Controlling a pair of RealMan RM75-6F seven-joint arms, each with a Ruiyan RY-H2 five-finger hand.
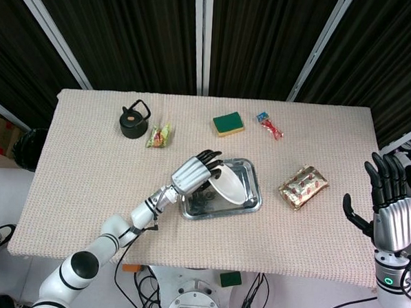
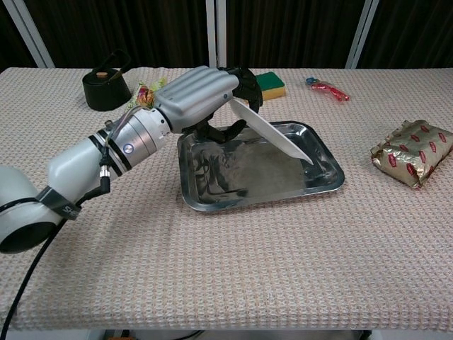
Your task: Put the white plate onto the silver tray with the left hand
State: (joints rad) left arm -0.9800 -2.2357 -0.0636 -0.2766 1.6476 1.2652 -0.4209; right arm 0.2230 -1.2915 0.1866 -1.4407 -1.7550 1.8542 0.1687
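Note:
My left hand (image 1: 194,173) (image 2: 202,95) grips the white plate (image 1: 230,185) (image 2: 272,134) by its rim and holds it tilted steeply over the silver tray (image 1: 247,204) (image 2: 212,198). The plate's lower edge reaches down near the tray's floor on the right side; whether it touches I cannot tell. The tray lies at the middle of the table. My right hand (image 1: 387,210) stays raised off the table's right edge, fingers spread, holding nothing; the chest view does not show it.
A black kettle (image 1: 134,119) (image 2: 104,83) and a snack packet (image 1: 159,135) sit at the back left. A green sponge (image 1: 228,123) (image 2: 270,83) and a red wrapper (image 1: 269,125) (image 2: 325,88) lie behind the tray. A gold foil bag (image 1: 303,186) (image 2: 413,151) lies to the right.

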